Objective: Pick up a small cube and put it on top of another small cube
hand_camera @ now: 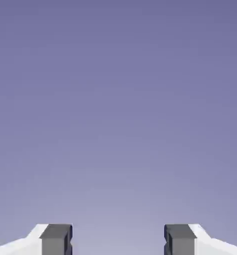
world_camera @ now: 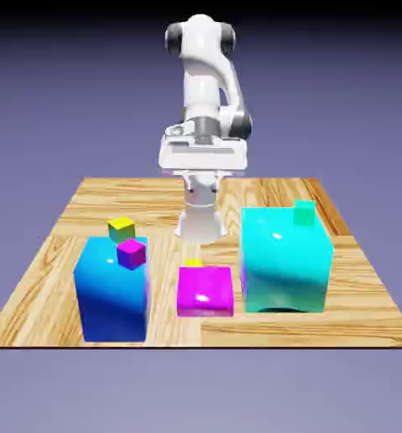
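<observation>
Only the top of the small yellow cube point(world_camera: 193, 263) shows, peeking over the far edge of a magenta block point(world_camera: 205, 291). My gripper point(world_camera: 195, 241) is held high, well back from that cube, and points outward. In the hand view the gripper point(hand_camera: 118, 239) is open, its grey fingertips point(hand_camera: 56, 239) wide apart with nothing but plain backdrop between them. The tiny teal-green cube point(world_camera: 304, 213) shows at the upper far corner of the huge cyan block point(world_camera: 285, 262). Whether it rests on that block or stands behind it, I cannot tell.
A big blue block point(world_camera: 112, 296) stands at the exterior view's left. At its top sit a tiny yellow cube with olive-green sides point(world_camera: 121, 228) and a tiny magenta cube point(world_camera: 131, 253). The wooden table point(world_camera: 52, 254) ends just in front of the blocks.
</observation>
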